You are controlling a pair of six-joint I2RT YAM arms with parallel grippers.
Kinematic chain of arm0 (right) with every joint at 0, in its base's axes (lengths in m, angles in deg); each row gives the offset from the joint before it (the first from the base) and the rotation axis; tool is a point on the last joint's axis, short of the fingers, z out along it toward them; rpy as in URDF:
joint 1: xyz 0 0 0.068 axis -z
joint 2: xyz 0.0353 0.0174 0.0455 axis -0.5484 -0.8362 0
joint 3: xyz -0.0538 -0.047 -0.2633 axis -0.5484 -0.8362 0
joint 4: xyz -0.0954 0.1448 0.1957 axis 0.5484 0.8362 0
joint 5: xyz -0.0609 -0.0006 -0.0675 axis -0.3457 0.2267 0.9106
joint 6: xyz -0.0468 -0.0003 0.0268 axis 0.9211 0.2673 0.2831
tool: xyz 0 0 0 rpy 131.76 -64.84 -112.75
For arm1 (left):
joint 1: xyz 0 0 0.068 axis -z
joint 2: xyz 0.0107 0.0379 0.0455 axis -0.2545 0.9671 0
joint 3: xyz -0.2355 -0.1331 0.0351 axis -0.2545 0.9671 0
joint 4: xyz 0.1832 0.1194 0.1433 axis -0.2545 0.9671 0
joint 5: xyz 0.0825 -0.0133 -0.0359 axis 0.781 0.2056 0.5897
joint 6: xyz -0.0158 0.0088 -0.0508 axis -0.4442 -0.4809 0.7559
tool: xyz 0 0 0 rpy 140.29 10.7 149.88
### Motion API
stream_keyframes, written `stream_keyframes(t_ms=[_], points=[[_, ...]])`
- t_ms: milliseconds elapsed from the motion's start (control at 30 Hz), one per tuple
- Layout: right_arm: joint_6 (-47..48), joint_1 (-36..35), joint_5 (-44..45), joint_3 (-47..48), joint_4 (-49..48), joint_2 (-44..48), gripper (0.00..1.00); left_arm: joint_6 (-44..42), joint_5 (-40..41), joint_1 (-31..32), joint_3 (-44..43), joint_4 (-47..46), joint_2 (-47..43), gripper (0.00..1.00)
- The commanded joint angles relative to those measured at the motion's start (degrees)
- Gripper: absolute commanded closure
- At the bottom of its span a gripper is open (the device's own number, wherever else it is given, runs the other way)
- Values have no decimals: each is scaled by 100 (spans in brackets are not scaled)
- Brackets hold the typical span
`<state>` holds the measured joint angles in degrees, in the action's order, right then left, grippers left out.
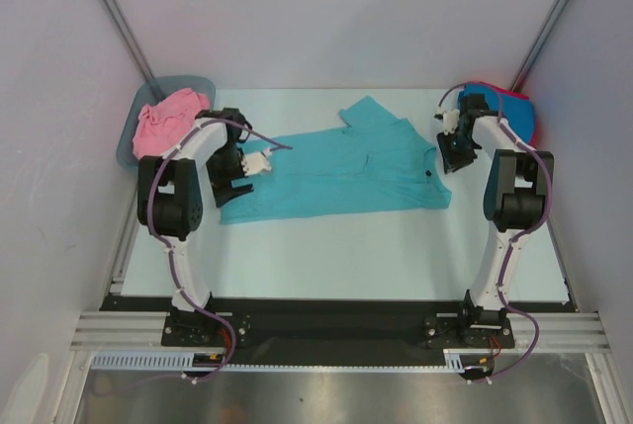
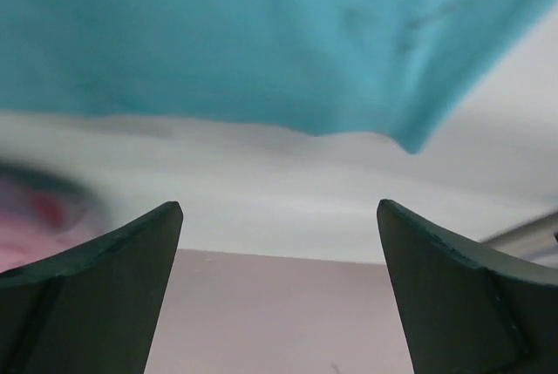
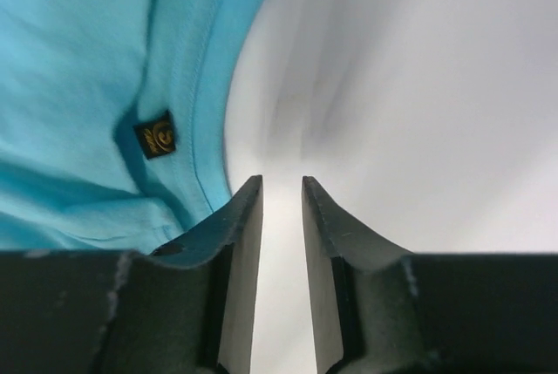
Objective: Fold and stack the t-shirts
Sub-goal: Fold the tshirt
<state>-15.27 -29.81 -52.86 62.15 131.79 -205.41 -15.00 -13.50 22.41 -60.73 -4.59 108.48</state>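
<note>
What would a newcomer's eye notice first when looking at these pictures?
The teal t-shirt first: it lies spread across the middle of the table. Next, the pink t-shirt heaped in the grey-blue tub at the far left corner, and red cloth and blue cloth at the far right.

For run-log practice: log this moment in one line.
teal shirt: spread out | left gripper: open, at its edge | right gripper: slightly open, by collar

I see a pale table [image 1: 326,256] with the teal t-shirt [image 1: 336,172] spread flat across its middle, a grey-blue tub [image 1: 188,85] at the far-left corner, and the bright blue t-shirt [image 1: 478,89] and red t-shirt [image 1: 524,118] bunched far right.
</note>
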Motion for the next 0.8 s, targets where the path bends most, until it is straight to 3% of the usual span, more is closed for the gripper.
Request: stream_keyframes(t_ms=[0,133,767], points=[[-389,-37,-147,604,-213,417,68,441,-420,-63,-579,-393,-466,0],[-661,-115,-121,1359,-117,102,66,784,-676,-37,-536,-842,-502,0],[-890,-696,-323,2460,-161,-1323,64,1190,-729,456,-167,-1467,-546,0]])
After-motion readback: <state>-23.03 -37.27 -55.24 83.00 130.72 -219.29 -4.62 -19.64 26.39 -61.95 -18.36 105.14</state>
